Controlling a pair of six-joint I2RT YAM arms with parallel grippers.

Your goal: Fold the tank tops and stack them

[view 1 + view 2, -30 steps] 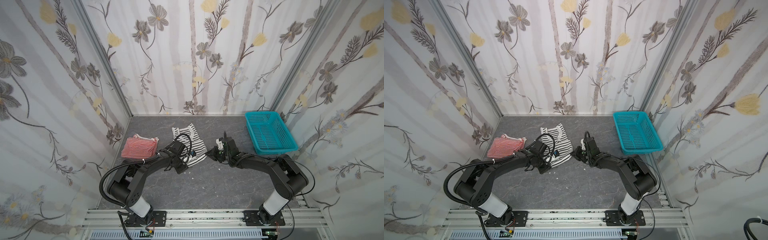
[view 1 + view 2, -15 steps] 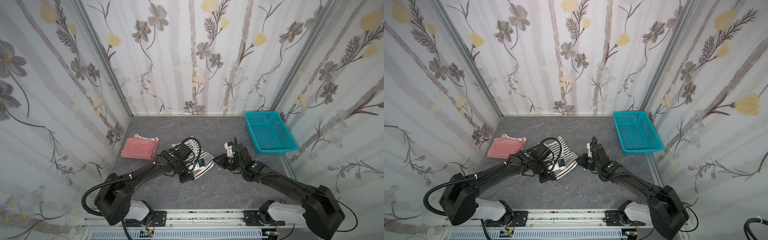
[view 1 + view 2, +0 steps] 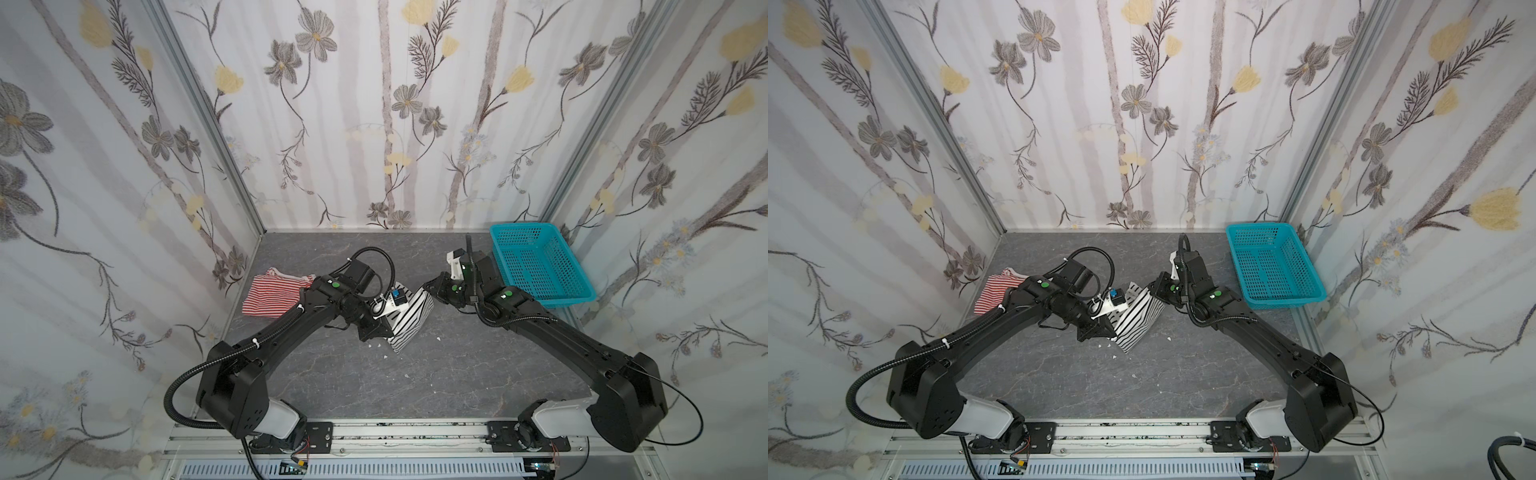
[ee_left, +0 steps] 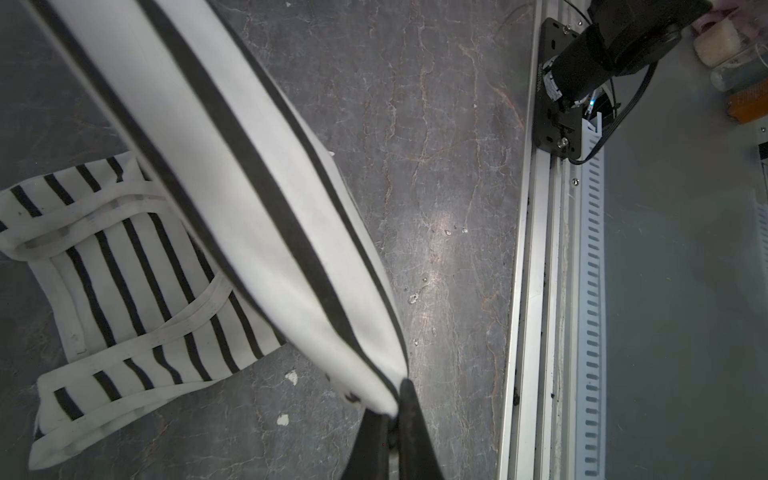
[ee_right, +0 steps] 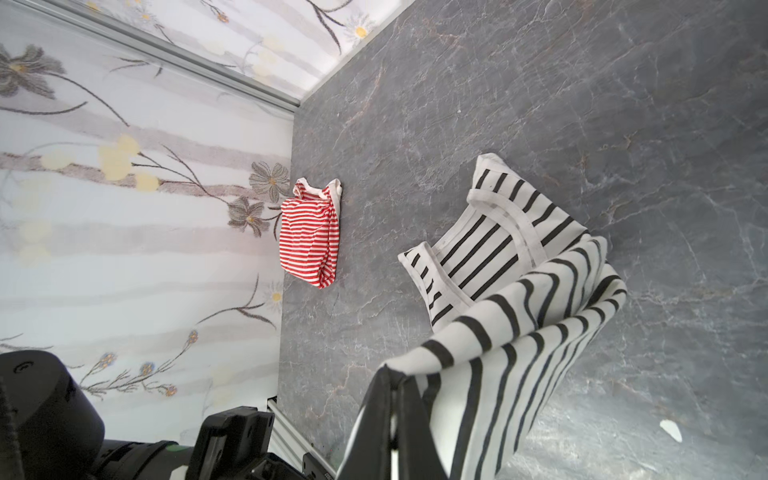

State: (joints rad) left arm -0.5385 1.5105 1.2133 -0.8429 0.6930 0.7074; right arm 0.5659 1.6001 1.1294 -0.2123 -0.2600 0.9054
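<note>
Both top views show the left gripper (image 3: 384, 336) and right gripper (image 3: 429, 289) pinched shut on the black-and-white top (image 3: 409, 318), lifted over the table (image 3: 415, 386), fold half done. The red top (image 3: 274, 294) lies well apart. No stack yet.

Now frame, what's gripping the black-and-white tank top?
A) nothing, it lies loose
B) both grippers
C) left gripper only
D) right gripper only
B: the left gripper and the right gripper each have their jaws pinched shut on an edge of the black-and-white tank top, as both wrist views show.
</note>
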